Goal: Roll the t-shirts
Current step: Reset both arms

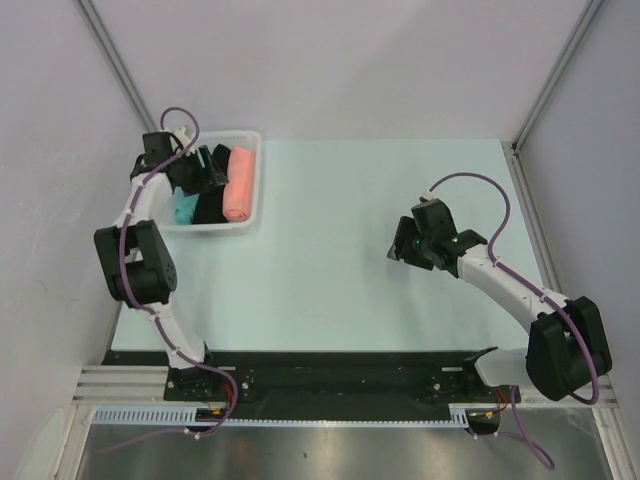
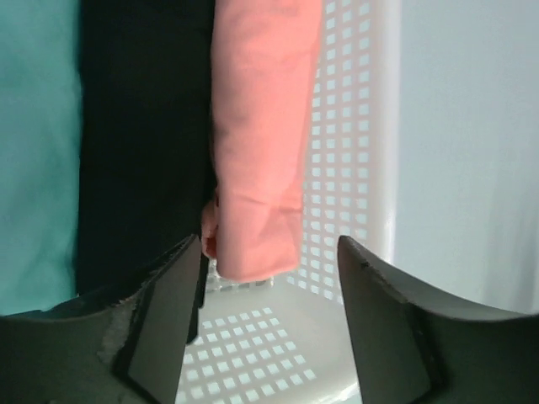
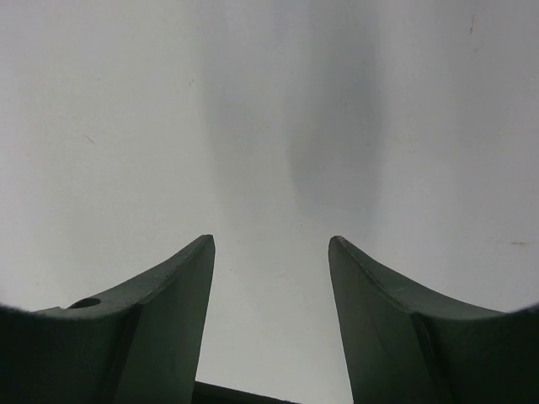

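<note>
A salmon-pink t-shirt (image 1: pixel 238 183), rolled up, lies along the right side of a white perforated basket (image 1: pixel 254 205) at the table's far left. A black t-shirt (image 1: pixel 210 207) and a teal t-shirt (image 1: pixel 185 209) lie beside it. My left gripper (image 1: pixel 205 172) hovers over the basket. In the left wrist view the left gripper (image 2: pixel 269 241) is open and holds nothing. The pink roll (image 2: pixel 257 143) ends just beyond its fingertips, with the black shirt (image 2: pixel 143 143) and the teal shirt (image 2: pixel 38 151) to the left. My right gripper (image 1: pixel 400 246) hangs open over bare table (image 3: pixel 269 101).
The basket's perforated wall (image 2: pixel 345 168) stands right of the pink roll. Grey enclosure walls (image 1: pixel 60 120) close in the table on the left, back and right. The right gripper (image 3: pixel 271 240) has only pale tabletop below it.
</note>
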Tool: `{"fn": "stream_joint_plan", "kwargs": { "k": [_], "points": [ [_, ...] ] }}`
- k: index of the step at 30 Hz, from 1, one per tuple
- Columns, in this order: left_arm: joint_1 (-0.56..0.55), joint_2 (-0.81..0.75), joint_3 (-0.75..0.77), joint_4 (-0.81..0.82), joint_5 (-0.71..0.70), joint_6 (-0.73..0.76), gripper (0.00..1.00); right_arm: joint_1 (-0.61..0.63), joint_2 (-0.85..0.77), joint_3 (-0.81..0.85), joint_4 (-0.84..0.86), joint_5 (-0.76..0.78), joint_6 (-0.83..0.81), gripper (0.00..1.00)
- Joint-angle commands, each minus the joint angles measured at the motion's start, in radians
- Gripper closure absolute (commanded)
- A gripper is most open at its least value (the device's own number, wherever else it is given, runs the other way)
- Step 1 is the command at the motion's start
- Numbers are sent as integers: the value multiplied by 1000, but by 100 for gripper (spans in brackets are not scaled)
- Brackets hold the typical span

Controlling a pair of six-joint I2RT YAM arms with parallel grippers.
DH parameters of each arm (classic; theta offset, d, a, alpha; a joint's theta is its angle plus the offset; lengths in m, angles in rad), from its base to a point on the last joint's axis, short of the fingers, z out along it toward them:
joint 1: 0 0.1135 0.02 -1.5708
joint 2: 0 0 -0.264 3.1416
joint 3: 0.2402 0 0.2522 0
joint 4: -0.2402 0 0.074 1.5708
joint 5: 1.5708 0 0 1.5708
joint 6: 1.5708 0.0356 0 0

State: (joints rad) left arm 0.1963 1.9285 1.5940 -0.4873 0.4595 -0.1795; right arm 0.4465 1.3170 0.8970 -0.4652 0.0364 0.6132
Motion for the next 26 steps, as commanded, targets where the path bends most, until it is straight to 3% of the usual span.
{"fn": "stream_joint_plan", "kwargs": {
  "k": [1, 2, 3, 7, 16, 19, 26],
  "points": [
    [-69, -218, -124, 133, -108, -21, 28, 1, -15, 3, 49, -12, -1, 38],
    [-101, -245, -149, 150, -140, -37, 27, 0, -19, 3, 60, -16, -3, 37],
    [-116, -282, -214, 168, -143, -47, 1, 0, -24, 5, 68, -20, -4, 37],
    [-268, -463, -394, 242, -198, -64, 0, -6, -53, 3, 89, -26, -15, 34],
    [-812, -727, -707, 318, -448, -144, 0, -5, -111, 3, 68, -8, -27, 32],
    [-876, -781, -761, 345, -486, -181, 0, 8, -140, 2, 43, 28, -36, 32],
    [-876, -888, -848, 484, -438, -181, 0, 12, -167, 3, 48, 54, -30, 32]
  ]
}}
